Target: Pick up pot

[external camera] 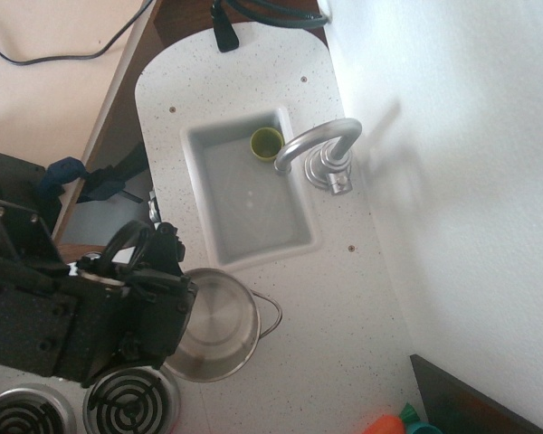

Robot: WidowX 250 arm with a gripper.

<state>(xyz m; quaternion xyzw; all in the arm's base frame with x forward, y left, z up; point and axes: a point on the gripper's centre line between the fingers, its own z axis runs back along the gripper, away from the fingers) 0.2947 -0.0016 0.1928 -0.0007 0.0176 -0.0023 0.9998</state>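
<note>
The pot (219, 324) is a round shiny steel pot standing upright and empty on the white counter, just in front of the sink. One thin wire loop handle (271, 313) sticks out on its right side; the left handle is hidden. My black gripper (169, 291) hangs over the pot's left rim and covers that edge. The arm's bulk hides the fingertips, so I cannot tell whether they are open or closed on the rim.
A white sink (192, 137) lies behind the pot, with a small yellow-green cup (266, 143) in its far corner and a silver faucet (324, 145) on its right. Two coil burners (131, 402) sit at the bottom left. Orange and teal items (394, 423) lie at the bottom right.
</note>
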